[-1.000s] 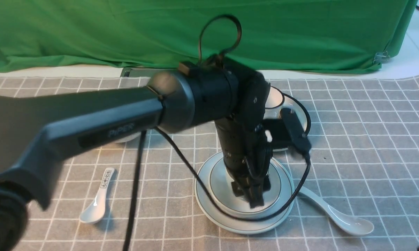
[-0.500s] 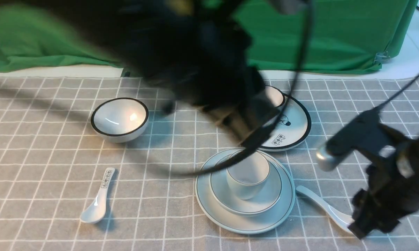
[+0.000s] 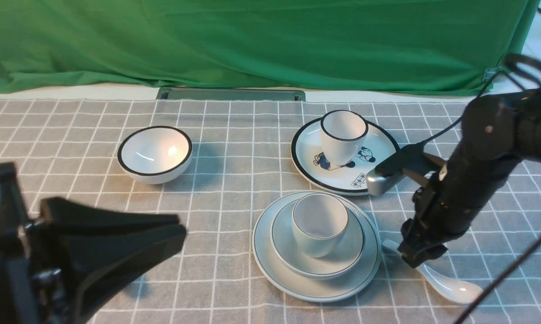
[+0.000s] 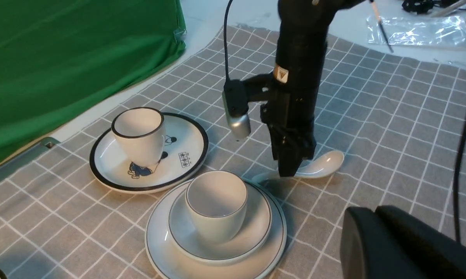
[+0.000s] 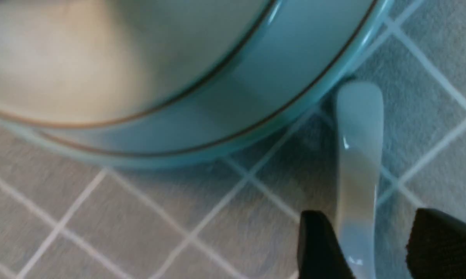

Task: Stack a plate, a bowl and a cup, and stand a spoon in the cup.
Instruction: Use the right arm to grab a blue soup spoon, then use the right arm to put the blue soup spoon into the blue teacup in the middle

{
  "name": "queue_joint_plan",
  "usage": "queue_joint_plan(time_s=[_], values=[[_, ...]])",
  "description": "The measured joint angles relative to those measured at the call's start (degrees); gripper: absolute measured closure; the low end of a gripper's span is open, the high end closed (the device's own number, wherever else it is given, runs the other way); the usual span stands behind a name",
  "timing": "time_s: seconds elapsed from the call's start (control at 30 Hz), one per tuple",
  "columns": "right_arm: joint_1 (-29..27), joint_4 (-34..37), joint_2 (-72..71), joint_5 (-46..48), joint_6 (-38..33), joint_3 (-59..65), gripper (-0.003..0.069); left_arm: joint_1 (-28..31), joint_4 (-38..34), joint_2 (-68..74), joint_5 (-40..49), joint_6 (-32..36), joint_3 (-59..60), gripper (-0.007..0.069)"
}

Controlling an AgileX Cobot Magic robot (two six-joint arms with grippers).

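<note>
Front view: two plates (image 3: 315, 291) and two cups (image 3: 320, 220); one bowl (image 3: 317, 265) holds a cup, while the other (image 3: 154, 155) sits apart. Left wrist view: left tool (image 4: 376, 232) clenched. Right wrist view: right tool (image 5: 361, 240) released around one spoon's handle (image 5: 359, 155).

- Matt black on the right gripper (image 3: 426, 258) and the left gripper (image 3: 179, 230)
- Plain white on the spoon (image 3: 453, 287), between the right gripper's fingers
- Pale blue-grey with thin dark rim lines on the plate (image 3: 315, 293), bowl (image 3: 351, 256) and cup (image 3: 320, 218), just beside the right gripper
- White, black-rimmed, with blue-and-black figures on the cartoon plate (image 3: 306, 153), beyond the right gripper; its white cup (image 3: 342, 135) is black-rimmed too
- White with black rim on the far bowl (image 3: 151, 150), beyond the left gripper
- Grey with white grid on the cloth (image 3: 234, 157) beneath both
</note>
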Motion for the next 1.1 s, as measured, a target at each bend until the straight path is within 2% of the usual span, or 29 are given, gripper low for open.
queue_joint_plan(time_s=[0.3,0.4,0.5,0.63,0.77,0.83,0.9,1.03,1.07,1.1], values=[[0.0,-0.1,4.6,-2.7,-0.1,-0.7,0.0305,0.0,-0.6,-0.8,-0.6,-0.1,0.1,0.0615],[-0.1,-0.4,4.9,-2.5,-0.1,-0.9,0.0356,0.0,-0.7,-0.8,-0.6,-0.1,0.1,0.0615],[-0.1,-0.8,4.8,-2.5,0.0,-0.9,0.0499,0.0,-0.7,-0.8,-0.6,-0.1,0.1,0.0615],[-0.1,-0.2,3.5,-1.2,0.8,-0.7,0.0491,0.0,-0.7,-0.8,-0.6,-0.1,0.1,0.0615],[0.3,0.0,-6.0,-2.3,6.1,1.1,0.0491,0.0,-0.4,-0.8,-0.6,-0.1,0.1,0.0615],[1.6,0.1,-12.4,-8.1,8.6,4.3,0.0491,0.0,-0.1,-0.8,-0.6,-0.1,0.1,0.0615],[3.8,1.5,-18.9,-18.0,10.4,9.4,0.0491,0.0,0.1,-0.8,-0.6,-0.1,0.1,0.0615],[12.3,6.1,-29.3,-52.6,13.1,25.1,0.0491,0.0,1.2,-0.8,-0.6,-0.1,0.1,0.0615],[13.4,6.3,-29.8,-56.3,13.6,26.6,0.0491,0.0,1.3,-0.8,-0.6,-0.1,0.1,0.0615],[16.0,6.6,-30.5,-65.7,14.8,30.2,0.0491,0.0,1.5,-0.8,-0.4,-0.1,0.1,0.0615]])
